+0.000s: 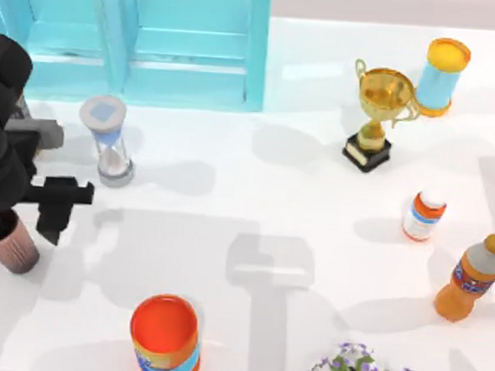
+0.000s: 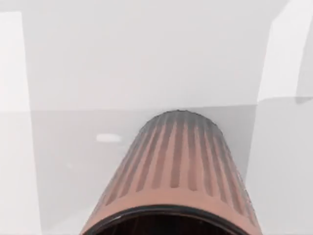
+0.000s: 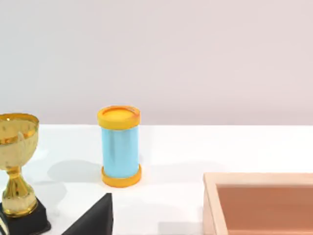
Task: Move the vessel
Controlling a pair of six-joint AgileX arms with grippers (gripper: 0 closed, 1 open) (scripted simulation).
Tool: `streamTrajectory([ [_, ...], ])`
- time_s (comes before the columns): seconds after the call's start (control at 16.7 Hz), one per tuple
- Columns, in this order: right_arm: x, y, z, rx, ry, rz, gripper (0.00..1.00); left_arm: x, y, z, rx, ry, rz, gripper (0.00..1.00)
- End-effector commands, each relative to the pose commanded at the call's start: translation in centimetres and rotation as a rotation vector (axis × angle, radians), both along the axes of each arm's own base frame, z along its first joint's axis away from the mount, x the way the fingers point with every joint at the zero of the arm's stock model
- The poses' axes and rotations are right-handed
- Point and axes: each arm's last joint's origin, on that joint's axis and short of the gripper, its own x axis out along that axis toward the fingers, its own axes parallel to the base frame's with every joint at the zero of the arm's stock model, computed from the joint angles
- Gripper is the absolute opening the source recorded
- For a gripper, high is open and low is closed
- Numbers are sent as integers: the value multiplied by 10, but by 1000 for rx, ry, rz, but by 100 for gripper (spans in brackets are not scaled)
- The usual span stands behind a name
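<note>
The vessel (image 1: 14,252) is a small ribbed pinkish-brown cup standing at the table's left edge, near the front. My left arm's black bulk reaches down over its top, so the left gripper (image 1: 0,221) sits right at the cup's rim and hides the opening. In the left wrist view the vessel (image 2: 178,171) is very close, its dark rim at the picture's edge and its ribbed wall tapering away. I cannot tell whether the cup is gripped.
An hourglass (image 1: 107,141) stands just behind the left arm. An orange can (image 1: 166,339) is at the front. A gold trophy (image 1: 376,116), a blue canister (image 1: 442,76) and two bottles (image 1: 423,216) (image 1: 472,277) stand on the right. A turquoise cabinet (image 1: 147,36) is at the back left.
</note>
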Motion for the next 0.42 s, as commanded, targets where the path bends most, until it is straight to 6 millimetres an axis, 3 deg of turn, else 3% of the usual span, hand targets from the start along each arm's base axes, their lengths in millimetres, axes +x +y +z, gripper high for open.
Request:
streamTrajectory([
  [0.12,0,0,0,0,0,0,100,0,0,0,0,0,0,100],
  [0.42,0,0,0,0,0,0,100,0,0,0,0,0,0,100],
])
